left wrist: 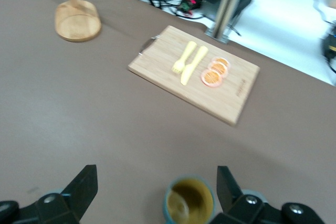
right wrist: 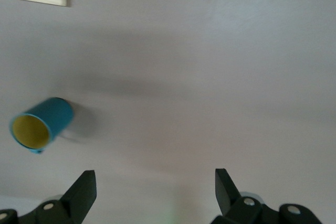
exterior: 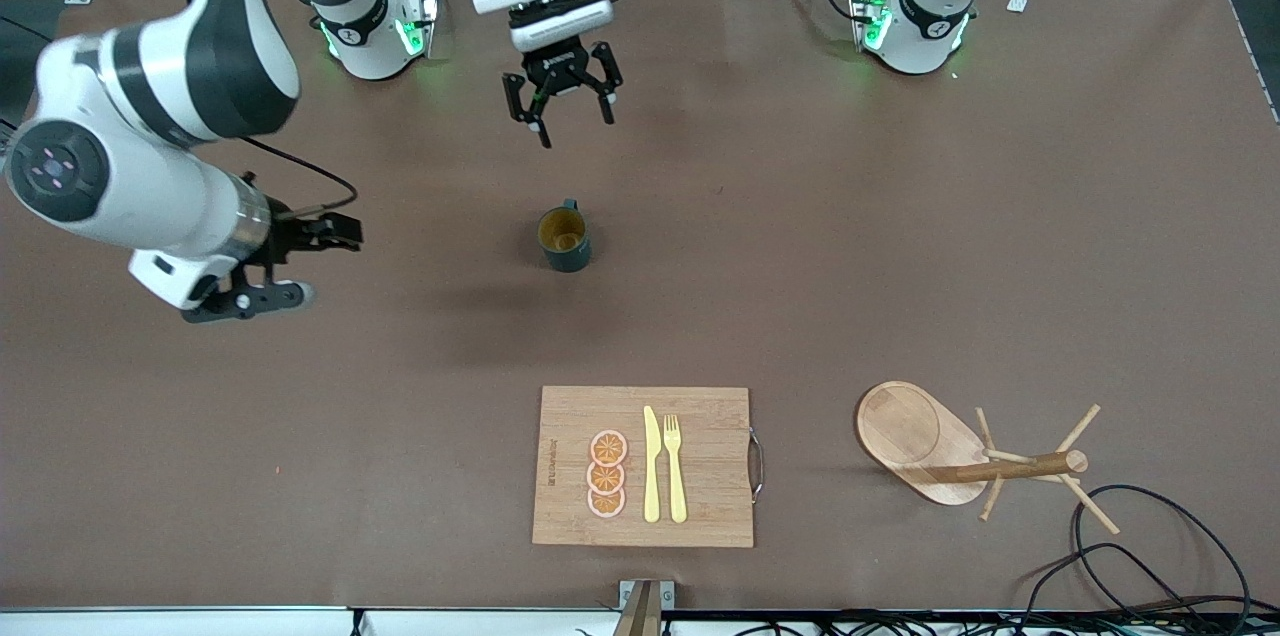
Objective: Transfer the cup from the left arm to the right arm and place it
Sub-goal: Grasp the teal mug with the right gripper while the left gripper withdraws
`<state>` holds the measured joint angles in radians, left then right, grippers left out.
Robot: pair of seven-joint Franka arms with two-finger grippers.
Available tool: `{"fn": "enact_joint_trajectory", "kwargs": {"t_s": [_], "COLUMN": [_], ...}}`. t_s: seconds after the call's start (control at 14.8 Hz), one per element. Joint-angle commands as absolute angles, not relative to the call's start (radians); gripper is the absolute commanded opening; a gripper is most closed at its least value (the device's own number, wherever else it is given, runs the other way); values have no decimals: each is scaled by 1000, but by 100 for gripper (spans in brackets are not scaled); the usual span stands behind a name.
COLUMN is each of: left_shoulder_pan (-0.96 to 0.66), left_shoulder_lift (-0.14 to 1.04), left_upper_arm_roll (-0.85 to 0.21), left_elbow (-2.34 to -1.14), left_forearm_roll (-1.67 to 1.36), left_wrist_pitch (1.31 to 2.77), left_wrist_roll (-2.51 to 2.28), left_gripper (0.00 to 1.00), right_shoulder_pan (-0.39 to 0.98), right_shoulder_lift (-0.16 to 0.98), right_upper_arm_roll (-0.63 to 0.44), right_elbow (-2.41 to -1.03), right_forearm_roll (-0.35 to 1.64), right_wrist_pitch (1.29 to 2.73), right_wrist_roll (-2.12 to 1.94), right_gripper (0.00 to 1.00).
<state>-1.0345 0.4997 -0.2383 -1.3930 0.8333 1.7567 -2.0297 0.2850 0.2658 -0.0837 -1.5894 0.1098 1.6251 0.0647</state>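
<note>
Two released hands: left hand [exterior: 565, 106] hangs over worktop [exterior: 900, 246] beside upright cup [exterior: 564, 237], right hand [exterior: 290, 266] moves toward its own end.

The front view looks down from high across the table [exterior: 900, 266] toward both arm bases. Each wrist view looks past its own open fingers [left wrist: 84, 187] [right wrist: 84, 190] at the tabletop; all three share the cup [exterior: 564, 235] [left wrist: 190, 200] [right wrist: 41, 124].
</note>
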Motion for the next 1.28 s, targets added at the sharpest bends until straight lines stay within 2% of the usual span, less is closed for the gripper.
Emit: {"fn": "enact_joint_trajectory", "kwargs": {"t_s": [0.0, 0.27, 0.54, 0.67, 1.21], "left_shoulder_pan": [-912, -705, -508, -421, -210], "left_shoulder_lift": [416, 368, 336, 325, 241], "left_upper_arm_roll": [-245, -250, -256, -256, -256], "left_elbow": [-1425, -1425, -1410, -1362, -1361], "left_forearm_roll": [702, 565, 438, 347, 194], "left_wrist_pitch": [1761, 1759, 1764, 1764, 1724], "left_wrist_roll": [-1904, -1685, -1377, -1252, -699], "left_gripper": [100, 100, 100, 100, 100], "right_shoulder_pan": [307, 356, 484, 538, 682], "right_shoulder_lift": [264, 249, 236, 230, 241], "right_upper_arm_roll": [-91, -91, -91, -91, -91], "right_elbow": [-1655, -1793, -1920, -1986, -2132], "right_forearm_roll": [166, 196, 198, 215, 229], "right_wrist_pitch": [1673, 1793, 1963, 2057, 2331], "right_wrist_roll": [133, 191, 337, 385, 505], "right_gripper": [100, 100, 100, 100, 98]}}
